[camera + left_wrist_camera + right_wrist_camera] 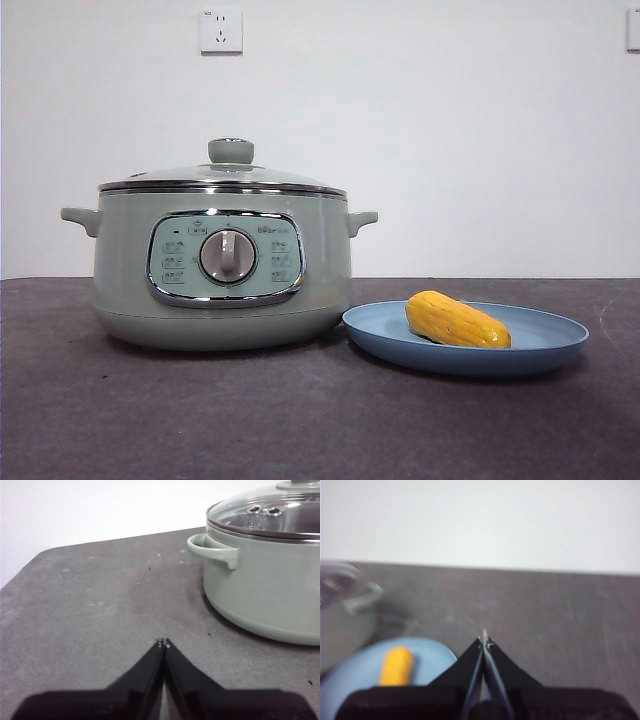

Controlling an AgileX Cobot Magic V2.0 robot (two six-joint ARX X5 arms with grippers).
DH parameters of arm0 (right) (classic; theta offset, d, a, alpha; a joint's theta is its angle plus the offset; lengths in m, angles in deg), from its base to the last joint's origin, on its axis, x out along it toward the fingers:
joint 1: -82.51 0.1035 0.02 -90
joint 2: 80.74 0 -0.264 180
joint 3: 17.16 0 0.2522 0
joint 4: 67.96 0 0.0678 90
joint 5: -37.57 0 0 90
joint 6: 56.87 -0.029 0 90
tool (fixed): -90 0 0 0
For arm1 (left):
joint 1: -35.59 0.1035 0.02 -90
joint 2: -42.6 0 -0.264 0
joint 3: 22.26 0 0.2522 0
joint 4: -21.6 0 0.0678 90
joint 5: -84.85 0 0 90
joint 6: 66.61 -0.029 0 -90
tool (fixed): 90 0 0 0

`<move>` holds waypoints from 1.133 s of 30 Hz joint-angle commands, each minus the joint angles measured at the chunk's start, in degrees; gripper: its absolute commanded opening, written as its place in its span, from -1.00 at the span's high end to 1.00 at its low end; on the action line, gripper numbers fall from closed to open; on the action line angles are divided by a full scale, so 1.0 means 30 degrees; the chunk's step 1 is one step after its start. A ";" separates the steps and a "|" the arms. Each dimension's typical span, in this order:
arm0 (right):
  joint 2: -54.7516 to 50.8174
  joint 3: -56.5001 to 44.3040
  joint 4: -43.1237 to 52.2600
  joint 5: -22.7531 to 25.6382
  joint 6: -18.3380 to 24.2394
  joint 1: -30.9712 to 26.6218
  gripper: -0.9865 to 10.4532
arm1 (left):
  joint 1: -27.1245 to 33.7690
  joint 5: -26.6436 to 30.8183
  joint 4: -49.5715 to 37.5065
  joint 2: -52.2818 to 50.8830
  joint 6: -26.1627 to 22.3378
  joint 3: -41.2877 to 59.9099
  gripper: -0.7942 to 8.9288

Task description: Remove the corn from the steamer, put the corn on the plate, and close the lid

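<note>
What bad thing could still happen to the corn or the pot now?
Not much looks risky. The corn lies loose on the shallow plate, so a bump might roll it off. The plate sits very near the steamer, so nudging one could shove the other. The lid looks seated, and both grippers, left and right, are shut and away.

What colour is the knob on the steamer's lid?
Pale sage green, matching the steamer body; the lid knob shows best in the front view.

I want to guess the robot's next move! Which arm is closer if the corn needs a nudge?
Right, probably. The right tool, shut, sits beside the plate with the corn on it. The left tool, also shut, is by the steamer, whose lid is already on.
</note>
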 commanded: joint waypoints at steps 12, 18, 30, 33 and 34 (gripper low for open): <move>-0.2601 -0.3854 0.0044 0.0240 -0.0284 -0.0007 0.83 | 0.0073 0.0007 -0.0066 -0.0029 0.0102 0.0262 0.84; -0.3446 -0.4109 -0.0678 0.0284 -0.0248 -0.0007 0.83 | 0.0073 0.0007 -0.0066 -0.0029 0.0102 0.0262 0.84; -0.4277 -0.4845 -0.0714 0.0430 -0.0838 0.0022 0.83 | 0.0073 0.0007 -0.0073 -0.0029 0.0102 0.0262 0.84; -0.4269 -0.4838 -0.0707 0.0452 -0.0845 0.0022 0.83 | 0.0073 0.0015 -0.0066 -0.0029 0.0102 0.0262 0.84; -0.4233 -0.4838 -0.0707 0.0495 -0.0845 0.0022 0.83 | 0.0073 0.0007 -0.0066 -0.0029 0.0102 0.0262 0.84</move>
